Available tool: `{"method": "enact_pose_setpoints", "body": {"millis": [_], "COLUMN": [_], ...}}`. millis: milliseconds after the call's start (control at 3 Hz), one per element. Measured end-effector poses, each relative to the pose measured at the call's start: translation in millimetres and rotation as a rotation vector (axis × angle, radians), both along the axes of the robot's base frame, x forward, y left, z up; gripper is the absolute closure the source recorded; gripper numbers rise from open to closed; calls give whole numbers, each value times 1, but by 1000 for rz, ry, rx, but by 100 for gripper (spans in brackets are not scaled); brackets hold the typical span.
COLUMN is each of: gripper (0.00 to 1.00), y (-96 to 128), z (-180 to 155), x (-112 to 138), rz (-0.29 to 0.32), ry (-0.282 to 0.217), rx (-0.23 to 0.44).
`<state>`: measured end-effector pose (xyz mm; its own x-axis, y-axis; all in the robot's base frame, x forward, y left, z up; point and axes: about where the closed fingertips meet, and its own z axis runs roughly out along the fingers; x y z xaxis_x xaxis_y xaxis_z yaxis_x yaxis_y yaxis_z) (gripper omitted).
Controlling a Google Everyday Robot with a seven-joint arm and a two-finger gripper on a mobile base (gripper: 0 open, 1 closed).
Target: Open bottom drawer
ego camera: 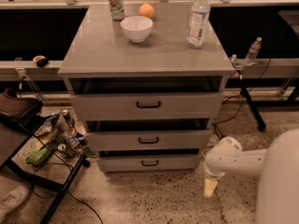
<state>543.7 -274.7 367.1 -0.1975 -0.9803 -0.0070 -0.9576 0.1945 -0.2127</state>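
- Cabinet top [117, 50], flat grey, carries four things, all toward its back edge: a drinks can [116, 4] left of centre at the back edge, an orange [146, 10] just right of it, a white bowl [136, 28] in front of the two, and a clear water bottle [198, 17] upright near the back right corner. The front half of the top is bare grey.
- Under the top sit three grey drawer fronts with black bar handles, and a dark gap shows above each one.
- The bottom drawer [173, 162] is the slim one lowest in the stack, just above the floor, with its handle [150, 163] at the middle of the front.
- The gripper [210, 188] hangs tip-down over the floor, off the cabinet's lower right corner, near the bottom drawer's right end but apart from it. Whether it is spread or closed cannot be told.
- The white arm [233, 160] reaches in from the right edge.
- The speckled floor [154, 199] holds a black-framed stand with bags and clutter [51, 139] at the left, and a shoe [11, 200] lies in the lower left corner.
- A small bottle [252, 51] stands on the ledge to the right of the cabinet.
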Motion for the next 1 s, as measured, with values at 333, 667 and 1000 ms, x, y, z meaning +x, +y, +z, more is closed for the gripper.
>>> {"method": "enact_pose_setpoints", "body": {"millis": [333,667,1000], "gripper": [0,0,0], "y": [34,59,79], "z": [-61,-115,-152], "x": [14,33,66], "rz": [15,17,31], "ry": [5,2,-12], "rx": [33,78,81]}}
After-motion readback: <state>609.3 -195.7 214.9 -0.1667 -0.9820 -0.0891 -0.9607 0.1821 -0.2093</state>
